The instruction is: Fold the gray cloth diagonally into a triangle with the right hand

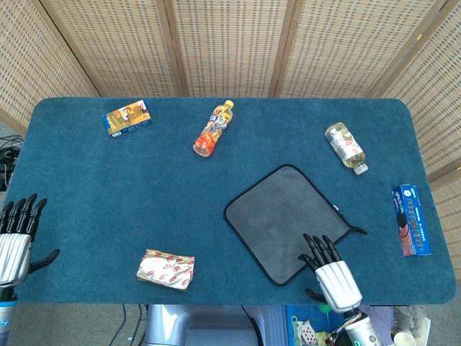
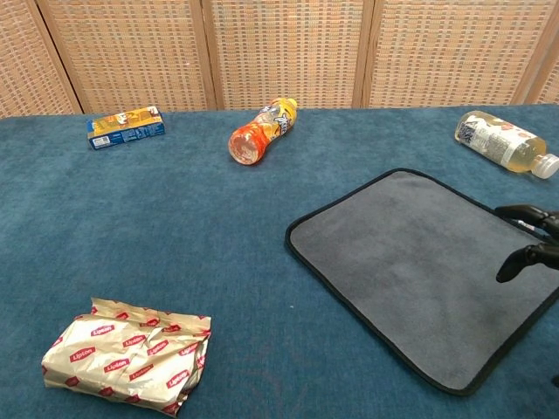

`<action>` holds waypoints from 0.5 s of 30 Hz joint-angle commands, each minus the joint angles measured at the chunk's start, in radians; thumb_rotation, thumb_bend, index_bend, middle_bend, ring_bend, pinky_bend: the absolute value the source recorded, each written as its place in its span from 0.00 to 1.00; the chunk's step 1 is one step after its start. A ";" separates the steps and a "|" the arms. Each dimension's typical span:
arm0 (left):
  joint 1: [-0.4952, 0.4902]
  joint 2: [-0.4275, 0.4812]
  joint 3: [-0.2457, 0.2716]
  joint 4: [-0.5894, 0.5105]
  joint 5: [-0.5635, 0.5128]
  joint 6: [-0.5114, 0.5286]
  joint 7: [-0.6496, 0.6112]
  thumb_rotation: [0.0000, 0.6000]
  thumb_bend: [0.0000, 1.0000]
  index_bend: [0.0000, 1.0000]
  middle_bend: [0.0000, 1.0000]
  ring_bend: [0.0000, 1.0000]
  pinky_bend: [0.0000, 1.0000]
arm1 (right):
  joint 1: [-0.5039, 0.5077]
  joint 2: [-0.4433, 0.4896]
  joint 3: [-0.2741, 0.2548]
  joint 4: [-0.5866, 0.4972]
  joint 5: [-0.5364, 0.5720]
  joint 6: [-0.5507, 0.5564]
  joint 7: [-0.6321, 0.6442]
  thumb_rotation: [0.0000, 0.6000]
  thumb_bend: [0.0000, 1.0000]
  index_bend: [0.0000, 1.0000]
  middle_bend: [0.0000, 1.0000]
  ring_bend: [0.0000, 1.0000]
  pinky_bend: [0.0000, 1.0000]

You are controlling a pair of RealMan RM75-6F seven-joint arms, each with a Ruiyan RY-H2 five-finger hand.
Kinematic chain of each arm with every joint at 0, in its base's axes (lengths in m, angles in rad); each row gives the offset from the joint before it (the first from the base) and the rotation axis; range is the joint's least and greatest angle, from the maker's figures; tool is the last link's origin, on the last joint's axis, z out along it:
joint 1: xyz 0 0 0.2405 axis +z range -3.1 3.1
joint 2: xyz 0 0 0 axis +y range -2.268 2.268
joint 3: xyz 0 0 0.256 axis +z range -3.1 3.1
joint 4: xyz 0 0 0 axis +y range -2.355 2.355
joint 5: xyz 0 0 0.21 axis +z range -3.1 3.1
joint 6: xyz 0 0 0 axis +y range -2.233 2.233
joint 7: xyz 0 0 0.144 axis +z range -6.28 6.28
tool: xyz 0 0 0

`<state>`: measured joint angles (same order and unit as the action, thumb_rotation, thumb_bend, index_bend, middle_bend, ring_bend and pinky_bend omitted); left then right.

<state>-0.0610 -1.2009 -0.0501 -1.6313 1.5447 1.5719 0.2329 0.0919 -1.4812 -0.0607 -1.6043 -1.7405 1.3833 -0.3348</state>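
From the head view I see the gray cloth [image 1: 288, 222] lying flat on the blue table [image 1: 108, 187], right of centre, turned like a diamond with its black edging all around. My right hand [image 1: 330, 268] sits at the near edge of the table, its dark fingers [image 1: 318, 247] spread and reaching over the cloth's near-right side, holding nothing. My left hand [image 1: 14, 238] hovers at the table's left near edge, fingers apart and empty. An orange bottle [image 1: 213, 128] lies at the back centre, a yellow-and-blue box [image 1: 127, 118] at the back left, a clear bottle [image 1: 346, 147] at the back right, a blue box [image 1: 411, 219] at the far right edge, and a Lipton packet [image 1: 166, 269] near the front.

From the chest view the cloth [image 2: 419, 262] spreads flat at the right. Only the right hand's fingertips [image 2: 524, 253] show at the frame's edge, dark, just above the cloth's right part; I cannot tell whether they touch it. The packet [image 2: 127, 353] sits at the near left, the orange bottle [image 2: 260, 131] behind.
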 commanded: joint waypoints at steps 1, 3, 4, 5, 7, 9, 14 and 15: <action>-0.001 0.000 0.000 0.000 0.000 -0.001 -0.001 1.00 0.09 0.00 0.00 0.00 0.00 | 0.000 -0.025 0.003 0.008 0.017 -0.009 -0.010 1.00 0.00 0.31 0.00 0.00 0.00; -0.001 0.000 0.000 0.000 0.000 -0.002 -0.001 1.00 0.09 0.00 0.00 0.00 0.00 | -0.001 -0.037 0.002 0.009 0.021 -0.011 -0.010 1.00 0.00 0.31 0.00 0.00 0.00; -0.001 0.000 0.000 0.001 -0.002 -0.003 -0.002 1.00 0.09 0.00 0.00 0.00 0.00 | -0.001 -0.049 0.000 0.011 0.025 -0.014 -0.010 1.00 0.00 0.31 0.00 0.00 0.00; -0.002 -0.001 0.000 0.001 -0.002 -0.004 -0.002 1.00 0.09 0.00 0.00 0.00 0.00 | -0.002 -0.057 -0.001 0.012 0.027 -0.015 -0.011 1.00 0.00 0.32 0.00 0.00 0.00; -0.002 -0.001 -0.001 0.001 -0.003 -0.005 -0.002 1.00 0.09 0.00 0.00 0.00 0.00 | -0.004 -0.071 -0.005 0.011 0.030 -0.017 -0.012 1.00 0.00 0.32 0.00 0.00 0.00; -0.002 -0.001 -0.001 0.002 -0.004 -0.004 -0.002 1.00 0.09 0.00 0.00 0.00 0.00 | -0.006 -0.084 -0.010 0.012 0.027 -0.015 -0.016 1.00 0.00 0.33 0.00 0.00 0.00; -0.002 -0.001 -0.001 0.004 -0.004 -0.004 -0.004 1.00 0.09 0.00 0.00 0.00 0.00 | -0.009 -0.116 -0.020 0.013 0.029 -0.018 -0.020 1.00 0.00 0.33 0.00 0.00 0.00; -0.002 -0.001 -0.001 0.004 -0.003 -0.004 -0.005 1.00 0.09 0.00 0.00 0.00 0.00 | -0.008 -0.121 -0.021 0.015 0.029 -0.021 -0.024 1.00 0.00 0.33 0.00 0.00 0.00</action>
<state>-0.0634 -1.2017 -0.0515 -1.6272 1.5413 1.5681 0.2283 0.0834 -1.5974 -0.0795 -1.5909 -1.7123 1.3653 -0.3552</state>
